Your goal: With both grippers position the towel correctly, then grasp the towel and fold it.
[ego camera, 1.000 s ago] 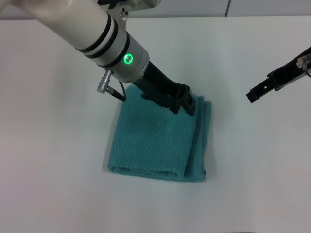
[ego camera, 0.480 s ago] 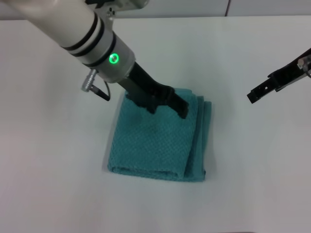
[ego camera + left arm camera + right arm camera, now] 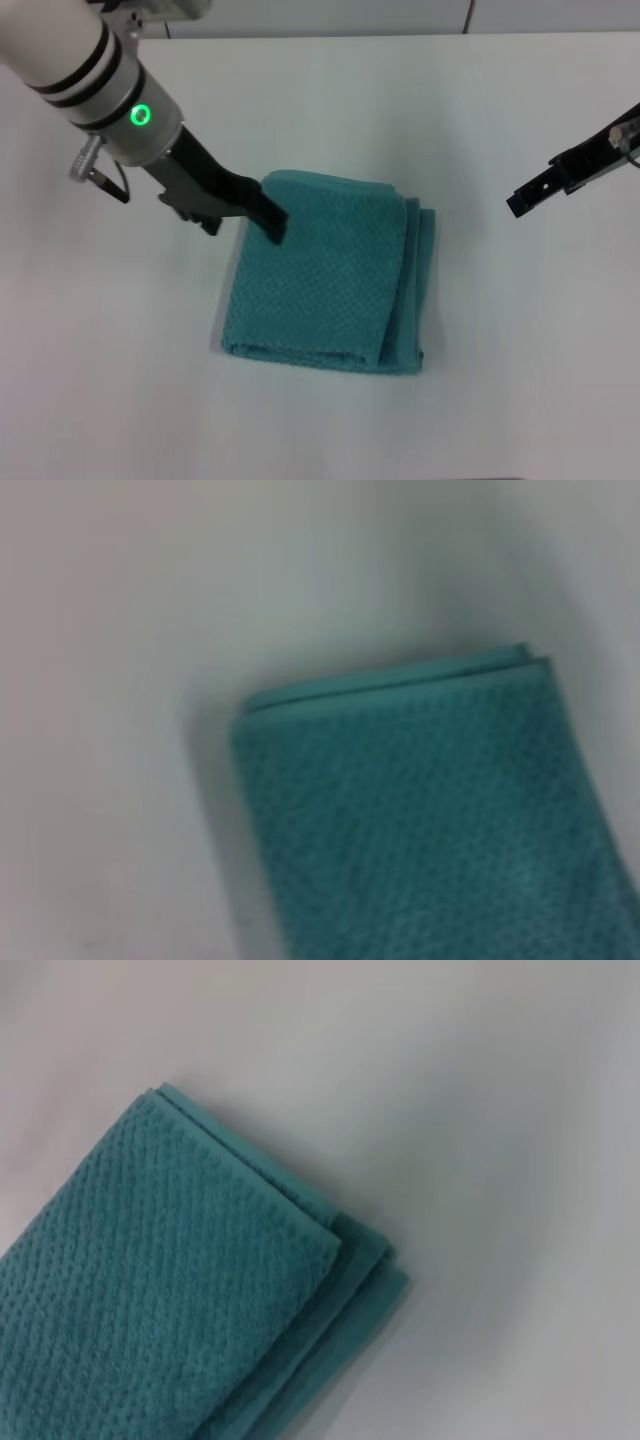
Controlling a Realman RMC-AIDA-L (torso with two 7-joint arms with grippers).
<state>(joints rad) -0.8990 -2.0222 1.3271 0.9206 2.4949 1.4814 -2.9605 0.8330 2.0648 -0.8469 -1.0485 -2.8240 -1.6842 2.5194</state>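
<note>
Left tool (image 3: 268, 222) now off the towel's (image 3: 325, 280) top, back at its left edge.

A white table (image 3: 480, 330) carries only the folded teal towel (image 3: 320, 290).

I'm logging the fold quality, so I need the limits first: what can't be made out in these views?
- Towel: layer count uncertain; only stepped edges show in the head view.
- Left gripper: finger opening unreadable in the head view; absent from its wrist view.
- Right gripper: arm cut by the frame edge, fingers unclear.
</note>
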